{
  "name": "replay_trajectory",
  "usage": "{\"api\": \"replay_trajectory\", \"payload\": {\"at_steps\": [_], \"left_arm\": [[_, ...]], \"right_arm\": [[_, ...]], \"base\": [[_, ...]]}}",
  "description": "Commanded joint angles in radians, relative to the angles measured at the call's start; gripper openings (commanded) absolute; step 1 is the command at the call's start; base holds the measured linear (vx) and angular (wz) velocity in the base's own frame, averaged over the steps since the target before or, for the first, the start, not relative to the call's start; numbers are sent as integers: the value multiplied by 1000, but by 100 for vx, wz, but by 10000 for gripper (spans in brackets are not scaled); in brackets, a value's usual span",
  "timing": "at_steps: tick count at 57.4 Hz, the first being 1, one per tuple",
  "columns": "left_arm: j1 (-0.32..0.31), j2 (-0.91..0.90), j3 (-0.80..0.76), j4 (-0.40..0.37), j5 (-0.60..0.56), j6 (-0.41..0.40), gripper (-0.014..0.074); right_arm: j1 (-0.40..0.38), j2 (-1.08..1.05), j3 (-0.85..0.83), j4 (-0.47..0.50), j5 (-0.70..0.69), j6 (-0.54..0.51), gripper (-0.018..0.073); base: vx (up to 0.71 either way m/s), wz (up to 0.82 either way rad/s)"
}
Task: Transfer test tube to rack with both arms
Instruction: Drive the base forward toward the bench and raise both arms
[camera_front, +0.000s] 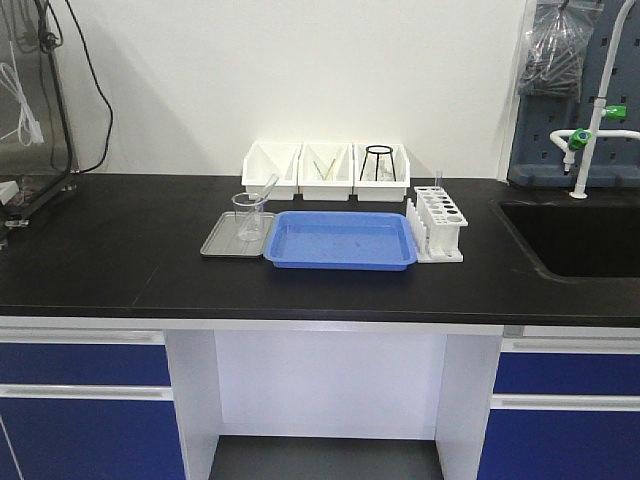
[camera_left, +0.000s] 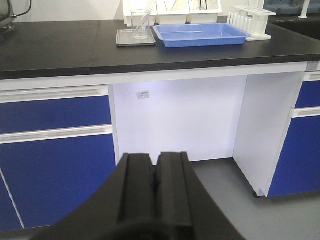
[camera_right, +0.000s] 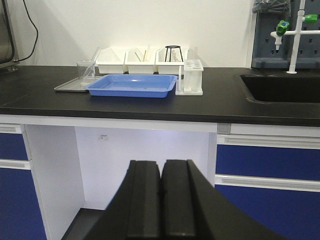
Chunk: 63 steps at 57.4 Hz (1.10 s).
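The test tube (camera_front: 263, 194) leans inside a clear glass beaker (camera_front: 249, 216) on a small metal tray (camera_front: 216, 241) at the left of the bench. It also shows in the left wrist view (camera_left: 144, 19). The white rack (camera_front: 441, 216) stands to the right of a blue tray (camera_front: 340, 241); it also shows in both wrist views (camera_left: 248, 20) (camera_right: 192, 76). No arm shows in the front view. My left gripper (camera_left: 155, 156) and right gripper (camera_right: 162, 162) are shut and empty, low in front of the bench, below its edge and far from the tube.
Three white open-front bins (camera_front: 325, 170) stand behind the trays; the right one holds a black wire stand (camera_front: 377, 162). A sink (camera_front: 575, 238) with a white tap (camera_front: 591, 120) is at the right. Blue cabinets (camera_left: 55, 165) flank the open knee space under the bench.
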Motion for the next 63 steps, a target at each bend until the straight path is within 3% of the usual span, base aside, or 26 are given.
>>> {"api": "replay_trajectory", "payload": {"at_steps": [1,63], "left_arm": [[0,-14,-30,-9,-78,-5,-7],[0,-14,-30,-9,-78,-5,-7]], "right_arm": [[1,-8,20,-5,-78,-11,-11],[1,-8,20,-5,-78,-11,-11]], "base": [[4,-4],[22,-6]]}}
